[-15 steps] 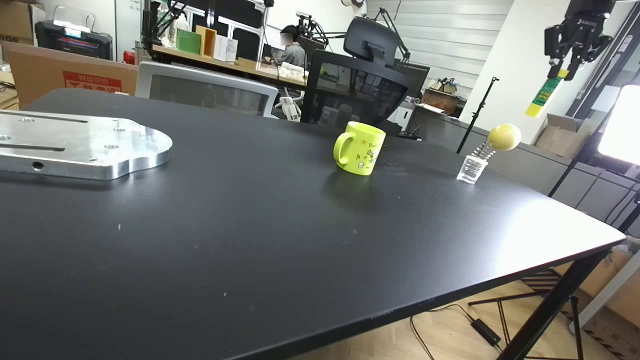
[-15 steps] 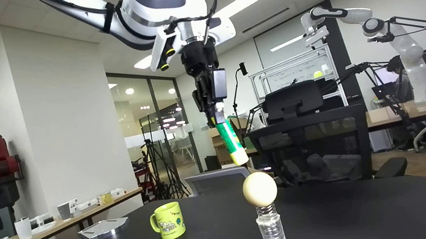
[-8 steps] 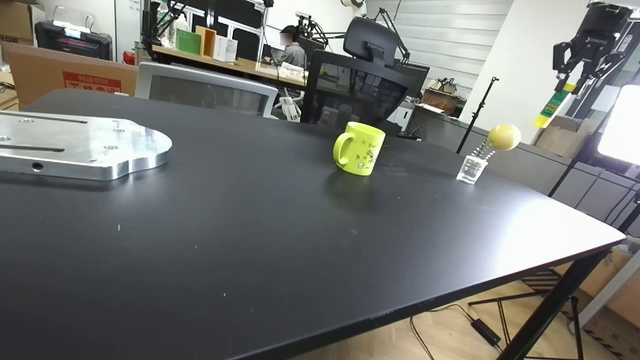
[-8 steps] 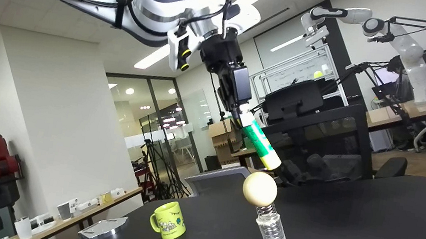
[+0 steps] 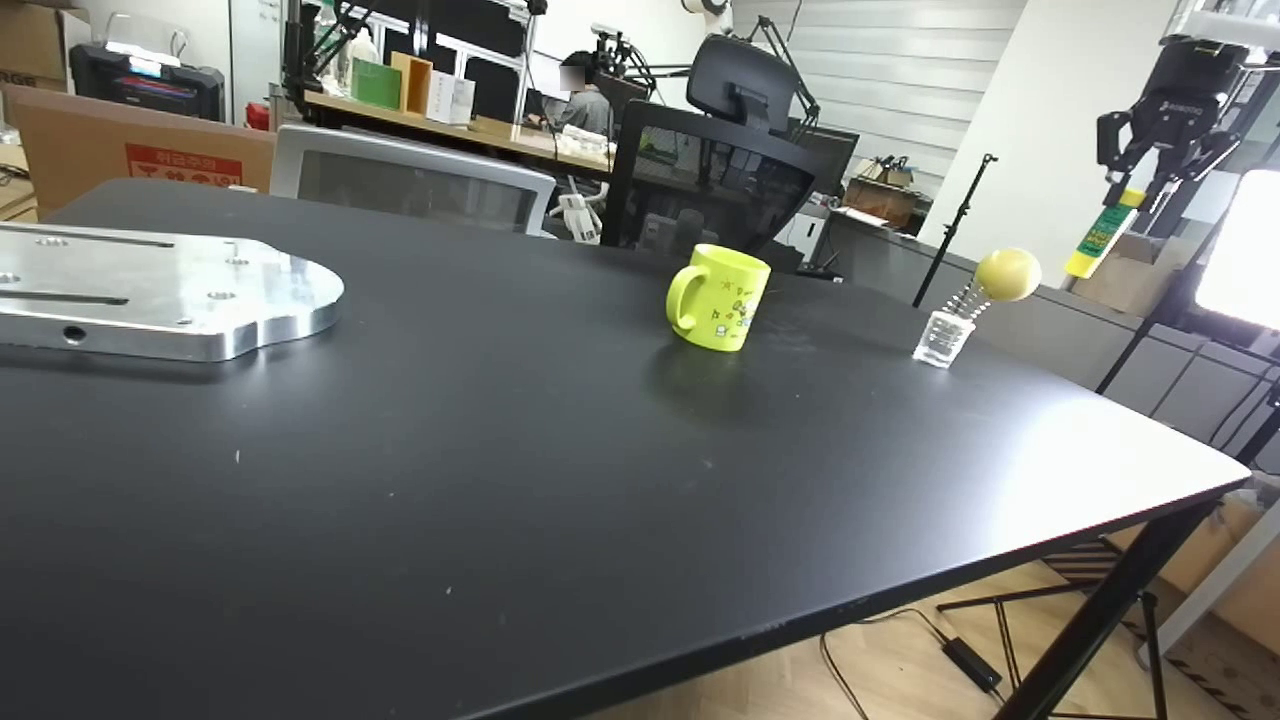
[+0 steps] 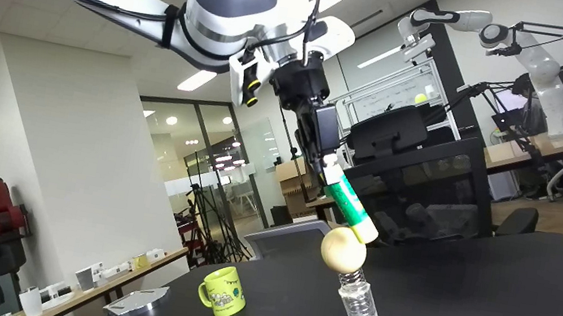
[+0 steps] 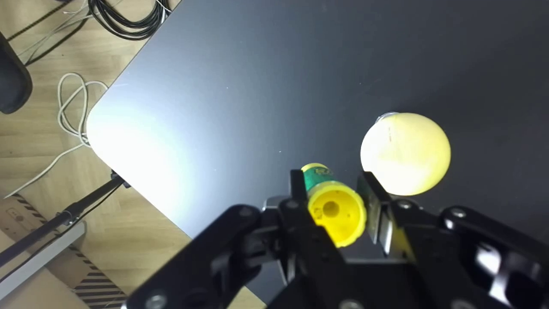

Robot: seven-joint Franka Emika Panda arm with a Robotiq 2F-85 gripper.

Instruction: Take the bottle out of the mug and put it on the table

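- A robot gripper [image 5: 1134, 192] holds the slim green-and-yellow bottle [image 6: 348, 201] aloft, its fingers clamped on the upper end, which they partly hide.
- Out of the mug [image 5: 722, 300], the bottle hangs tilted in midair, apart from the table [image 5: 520, 450]; its lettering is too small and blurred to read.
- Seen from the wrist, the bottle's round yellow end faces the camera, the rest foreshortened toward 11 o'clock.
- In an exterior view, the bottle's lower end points to 5 o'clock and covers the 1 o'clock edge of a pale yellow ball [image 6: 343, 250]; the wrist view shows the two apart, the ball near, between 1 and 2 o'clock of the bottle.
- Below the ball stands a small clear container [image 6: 359, 307]; from the wrist, only a sliver peeks out at 11 o'clock. The see-through, ribbed link between them is hard to make out.
- A dark fingertip crosses the ball's rim near 8 o'clock in the wrist view.
- The mug stands on the table, well apart from the ball, handle toward 9 o'clock in both exterior views, its inside hidden.
- A silver plate [image 5: 170, 285] is cut off by the frame at 9 o'clock; the white robot arm [image 6: 232, 9] is cropped at 10.
- Glare whites out the tabletop at the wrist view's 9 o'clock.
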